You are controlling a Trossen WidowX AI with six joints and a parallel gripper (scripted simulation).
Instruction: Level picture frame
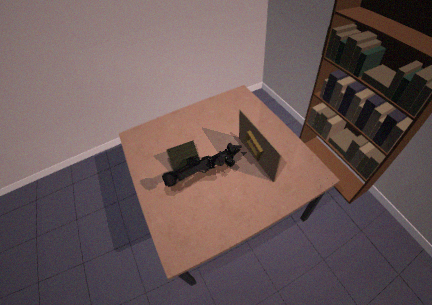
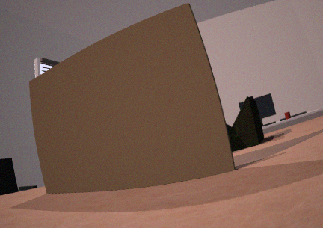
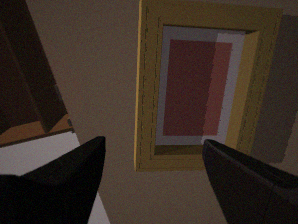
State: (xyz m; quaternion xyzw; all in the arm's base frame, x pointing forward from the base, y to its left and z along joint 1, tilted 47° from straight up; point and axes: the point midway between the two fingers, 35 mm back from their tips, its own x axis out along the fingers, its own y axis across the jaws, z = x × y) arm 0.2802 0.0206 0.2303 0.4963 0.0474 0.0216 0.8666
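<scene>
So the end effector (image 1: 241, 151) (image 3: 155, 146) is partway open with nothing in its grip. The gold picture frame (image 1: 254, 144) (image 3: 149, 90) is just ahead of it, on the upright brown panel (image 1: 271, 161) (image 2: 131, 109) (image 3: 112, 80), mostly beyond the right-hand finger in the wrist view.

Pale wall (image 1: 135, 56), dark tiled floor (image 1: 65, 231), wooden bookshelf (image 1: 327, 36) holding books (image 1: 357, 98), dim light

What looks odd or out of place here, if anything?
The gold picture frame seems crooked on its upright panel: seen from the wrist, its left side stands nearly vertical while the panel's edge slants. I see nothing spilled or broken.
</scene>
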